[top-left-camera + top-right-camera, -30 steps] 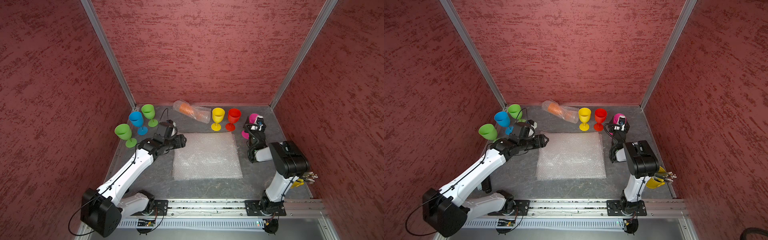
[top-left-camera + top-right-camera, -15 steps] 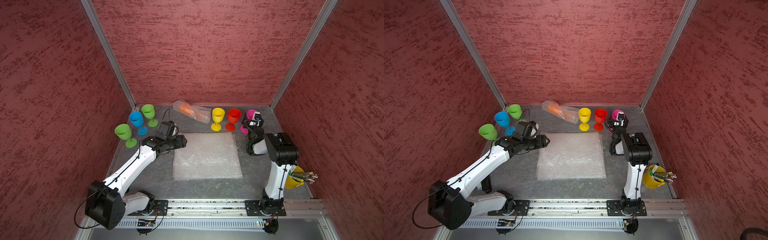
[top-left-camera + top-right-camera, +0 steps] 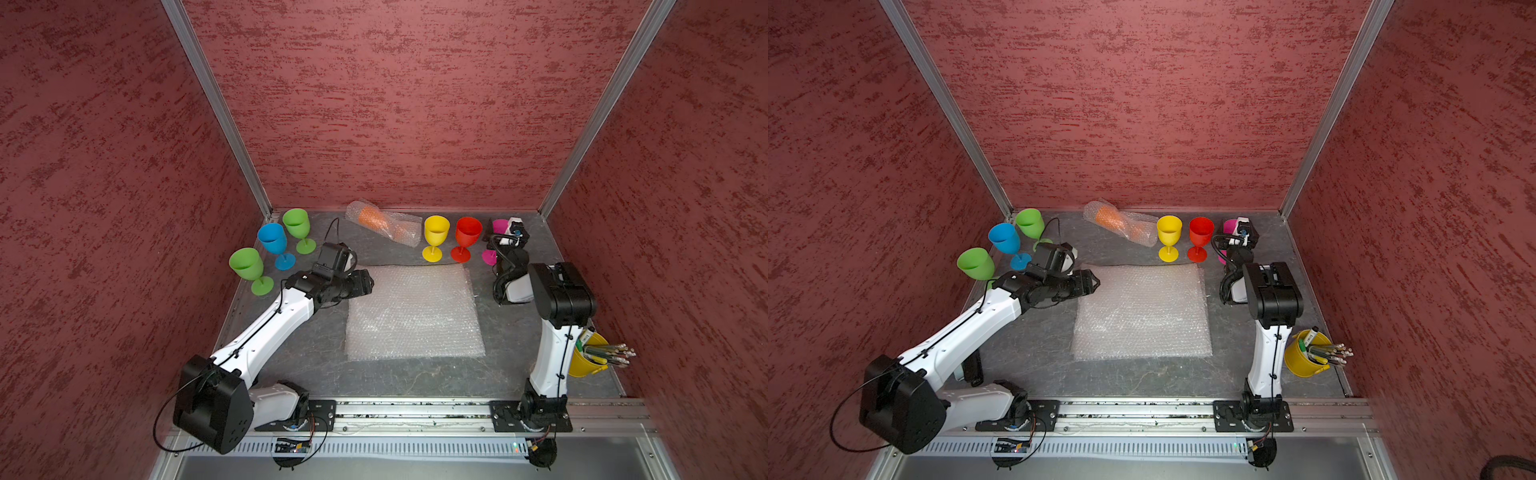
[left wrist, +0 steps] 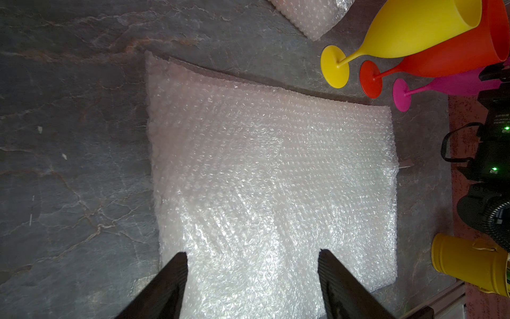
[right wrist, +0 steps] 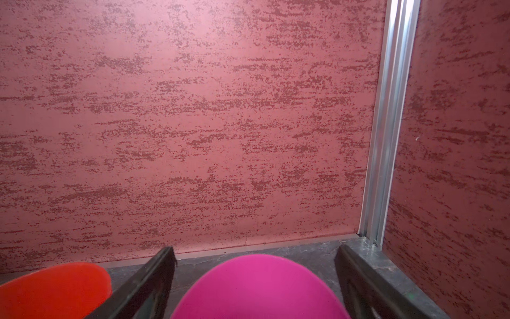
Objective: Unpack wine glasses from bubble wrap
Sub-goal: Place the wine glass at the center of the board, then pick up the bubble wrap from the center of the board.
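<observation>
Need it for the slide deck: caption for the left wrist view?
Open left gripper over a flat bubble wrap sheet; yellow glass, red glass and pink glass stand near one corner.

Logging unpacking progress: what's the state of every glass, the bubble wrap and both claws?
Near green glass: upright, unwrapped.
Far green glass: upright, unwrapped.
Blue glass: upright, unwrapped.
Yellow glass: upright, unwrapped.
Red glass: upright, unwrapped.
Pink glass: upright, unwrapped.
Orange glass: lying, wrapped.
Flat sheet: spread flat.
Left claw: open, empty.
Right claw: open, straddling pink glass.

Both arms reached out, jaws apart.
Left gripper [image 4: 252, 252] fingers parted, angled down; right gripper [image 5: 255, 248] fingers parted, level.
</observation>
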